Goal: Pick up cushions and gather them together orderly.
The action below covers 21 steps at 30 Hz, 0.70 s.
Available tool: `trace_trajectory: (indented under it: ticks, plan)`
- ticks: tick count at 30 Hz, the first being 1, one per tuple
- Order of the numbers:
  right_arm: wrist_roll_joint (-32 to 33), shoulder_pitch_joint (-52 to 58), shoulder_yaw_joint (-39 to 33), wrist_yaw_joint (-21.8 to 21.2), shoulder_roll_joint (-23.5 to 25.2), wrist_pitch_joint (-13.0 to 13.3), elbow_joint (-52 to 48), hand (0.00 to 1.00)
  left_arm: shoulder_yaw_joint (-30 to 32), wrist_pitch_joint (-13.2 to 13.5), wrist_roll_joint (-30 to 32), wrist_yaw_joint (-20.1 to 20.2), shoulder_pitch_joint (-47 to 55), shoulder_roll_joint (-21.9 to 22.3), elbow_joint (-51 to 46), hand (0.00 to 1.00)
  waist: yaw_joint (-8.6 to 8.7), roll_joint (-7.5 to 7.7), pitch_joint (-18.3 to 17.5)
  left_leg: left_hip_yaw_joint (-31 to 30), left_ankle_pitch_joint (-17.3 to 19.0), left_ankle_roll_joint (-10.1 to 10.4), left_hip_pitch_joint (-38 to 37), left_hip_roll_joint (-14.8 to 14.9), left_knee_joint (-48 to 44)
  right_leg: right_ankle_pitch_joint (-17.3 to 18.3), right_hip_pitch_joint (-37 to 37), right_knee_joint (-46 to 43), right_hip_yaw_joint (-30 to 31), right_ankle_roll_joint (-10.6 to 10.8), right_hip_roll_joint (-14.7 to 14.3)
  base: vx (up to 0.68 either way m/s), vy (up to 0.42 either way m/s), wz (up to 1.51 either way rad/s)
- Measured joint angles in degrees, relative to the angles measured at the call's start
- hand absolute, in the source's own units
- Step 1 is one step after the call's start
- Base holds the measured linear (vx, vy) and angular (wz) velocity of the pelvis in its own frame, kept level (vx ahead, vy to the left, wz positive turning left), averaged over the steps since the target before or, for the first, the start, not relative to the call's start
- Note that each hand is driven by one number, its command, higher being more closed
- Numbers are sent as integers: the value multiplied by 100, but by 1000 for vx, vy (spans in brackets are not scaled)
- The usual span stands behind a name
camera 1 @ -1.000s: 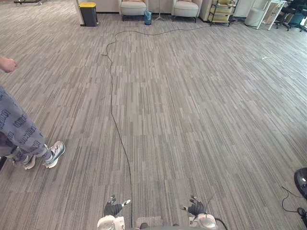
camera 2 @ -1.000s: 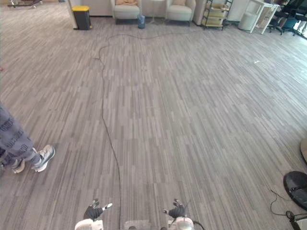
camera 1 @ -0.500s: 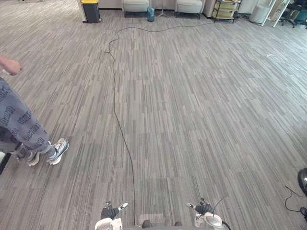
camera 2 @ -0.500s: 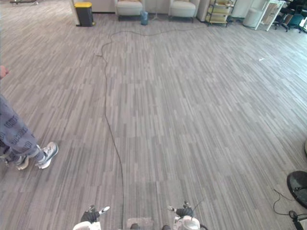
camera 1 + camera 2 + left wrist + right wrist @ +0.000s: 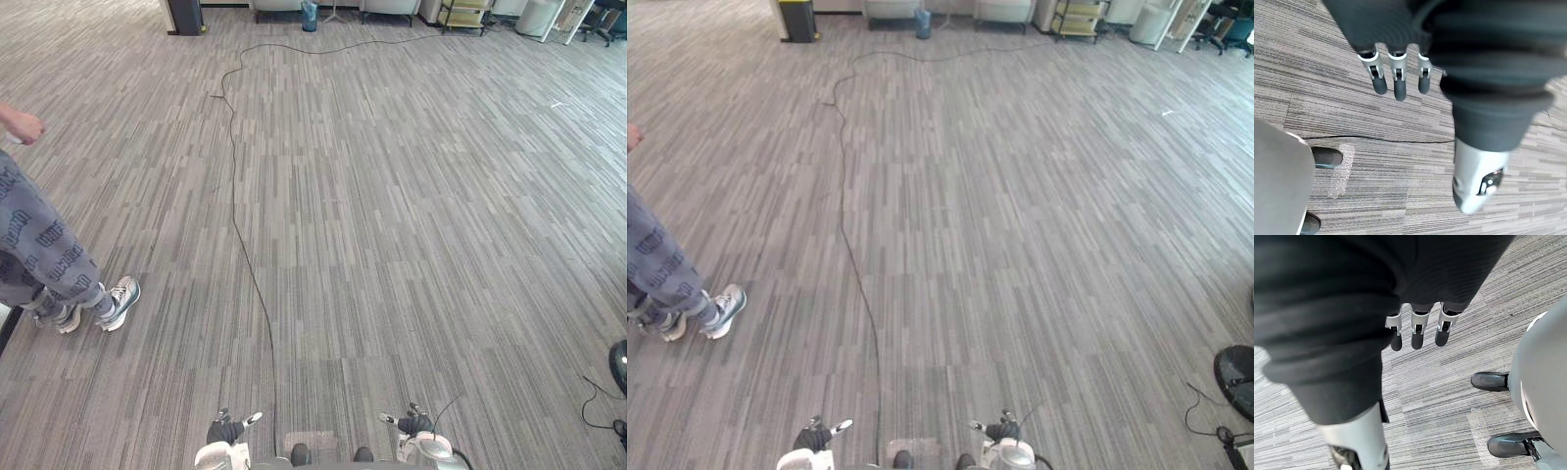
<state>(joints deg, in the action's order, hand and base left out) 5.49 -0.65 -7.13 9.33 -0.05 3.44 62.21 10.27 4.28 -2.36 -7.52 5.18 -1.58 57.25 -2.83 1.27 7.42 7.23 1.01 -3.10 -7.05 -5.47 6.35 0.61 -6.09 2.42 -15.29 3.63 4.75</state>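
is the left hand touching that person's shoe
Apart. The left eye view shows the left hand low down, with bare carpet between it and the shoe.

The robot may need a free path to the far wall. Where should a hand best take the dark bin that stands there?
Probably by its upper edge, coming from the front: the dark bin stands upright, its front face is turned toward the robot, and nothing leans on it. Whether it has a handle cannot be told.
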Motion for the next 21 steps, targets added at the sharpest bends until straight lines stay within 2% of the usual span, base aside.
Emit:
trace_trajectory:
  ticks: [9,11,13,14,15,16,17,18,19,20,21]
  plan:
    - [-103,-23,-15,-2,-7,-16,-13,0,-11,0,-5,1,-28,-1,15,0,7,-17,60,-4,89,54,19,5,-1,30,11,9,7,9,-2,0,0,0]
    - [-102,-53,-115,-7,-5,-19,-26,0,-10,-3,-4,2,-69,1,13,0,-3,-16,138,-3,142,31,43,25,-7,197,132,-222,11,-36,9,0,0,0]
    - [-94,-56,-151,-8,11,-15,-76,0,1,-22,-5,3,-107,-58,-48,0,-12,49,183,-56,252,7,343,33,-263,485,553,-748,-9,-60,81,57,1,13]
    - [-88,-57,-170,-8,19,-12,-98,0,24,-33,-6,1,-137,-81,-66,0,-14,93,222,-79,412,19,543,33,-575,576,639,-872,-43,-88,117,88,-10,30]
    - [-85,-49,-183,-10,15,-7,-172,0,84,-60,-10,2,-183,-89,-115,0,-14,112,283,-129,737,24,855,63,-1175,697,690,-1004,-116,-93,139,97,-28,31]
    - [-85,6,-236,-11,11,-10,-286,0,244,-95,-15,5,-204,-10,-226,0,-29,51,327,-127,1296,68,1241,213,-2141,879,679,-1192,-190,-98,105,188,-24,12]
    - [-84,62,-293,-18,-6,-9,-401,0,422,-94,-10,5,-193,74,-333,0,-126,-76,392,-72,1733,97,1486,439,-3098,1141,648,-1487,-208,-113,-5,148,-14,-1]
    - [-85,69,-296,-18,-7,-8,-423,0,443,-94,-9,5,-198,82,-342,0,-130,-82,397,-40,1798,116,1530,473,-3239,1190,648,-1536,-208,-107,-20,172,0,7]
    - [-73,78,-336,-12,15,1,-521,0,461,-101,-12,17,-203,86,-417,0,-99,-87,441,125,1848,141,1846,637,-4162,1381,605,-1720,-263,-94,-22,190,8,26]
    - [-48,71,-335,6,41,-5,-511,0,563,-89,-13,28,-224,147,-663,0,-127,-47,563,433,1906,149,2454,1042,-5506,1540,402,-1728,-346,-152,-42,190,8,21]
    - [-43,69,-334,14,37,-15,-507,0,570,-94,-15,25,-227,160,-730,0,-180,-54,579,490,1971,141,2545,1155,-5640,1560,353,-1723,-340,-160,-53,225,42,5]
